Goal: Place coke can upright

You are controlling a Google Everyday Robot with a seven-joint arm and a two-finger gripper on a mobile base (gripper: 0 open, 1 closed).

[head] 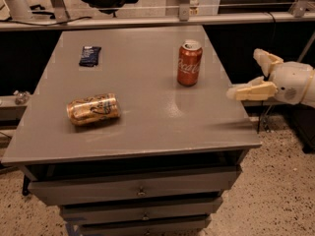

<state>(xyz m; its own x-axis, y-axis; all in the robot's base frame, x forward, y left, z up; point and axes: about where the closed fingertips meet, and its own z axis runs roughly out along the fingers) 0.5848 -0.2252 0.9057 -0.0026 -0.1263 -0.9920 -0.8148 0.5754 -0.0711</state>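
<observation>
The coke can (189, 63) is red-orange with white script and a silver top. It stands upright on the grey table (142, 127), at the back right. My gripper (246, 73) is off the table's right edge, to the right of the can and clear of it. Its two pale fingers are spread apart and hold nothing.
A gold patterned can (93, 109) lies on its side at the table's left front. A dark blue packet (90, 55) lies at the back left. Drawers (140, 193) sit below the tabletop. A rail and a chair stand behind the table.
</observation>
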